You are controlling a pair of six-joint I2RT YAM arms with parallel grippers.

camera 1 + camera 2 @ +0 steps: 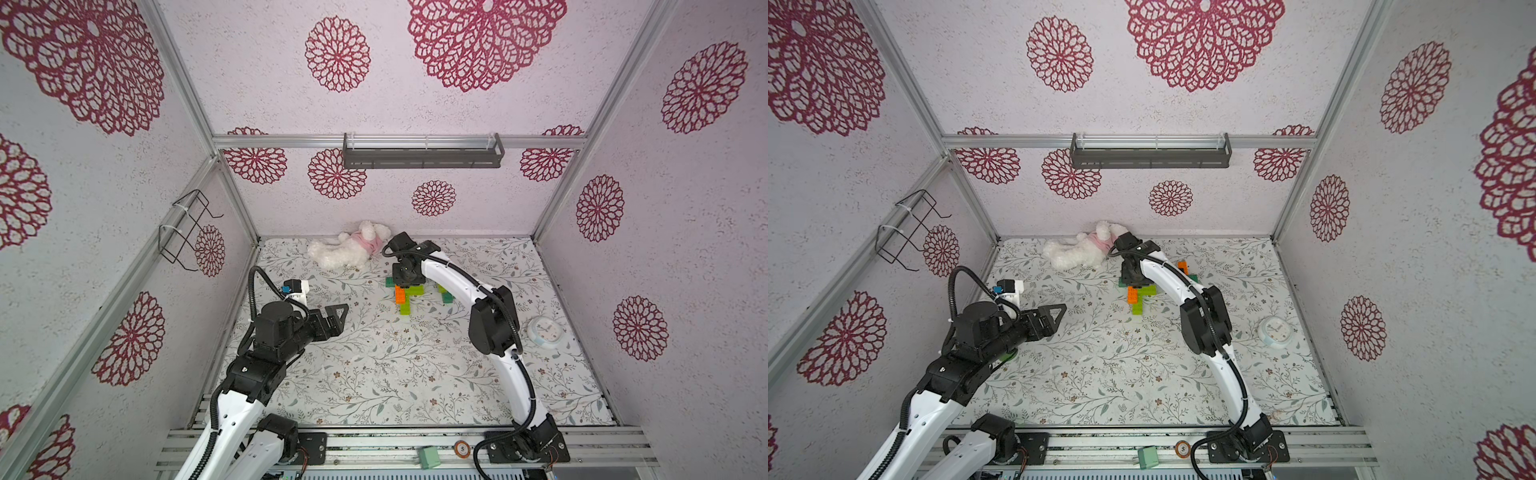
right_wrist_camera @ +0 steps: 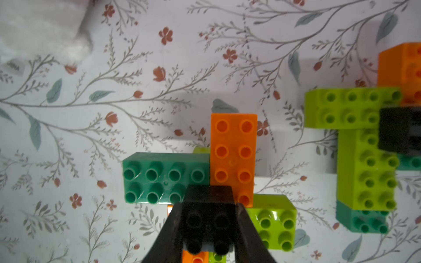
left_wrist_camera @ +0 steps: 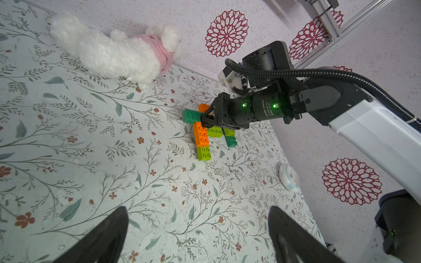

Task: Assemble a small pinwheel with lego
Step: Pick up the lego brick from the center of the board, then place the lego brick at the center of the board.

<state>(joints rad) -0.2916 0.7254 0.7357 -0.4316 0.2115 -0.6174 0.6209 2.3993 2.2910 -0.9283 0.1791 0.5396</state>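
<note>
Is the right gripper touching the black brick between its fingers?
Touching. In the right wrist view the right gripper has both fingers flush against the black brick, no gap.

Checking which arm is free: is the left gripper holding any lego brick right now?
No: in the left wrist view the left gripper is open, with only the flowered tablecloth showing between its fingers.
</note>
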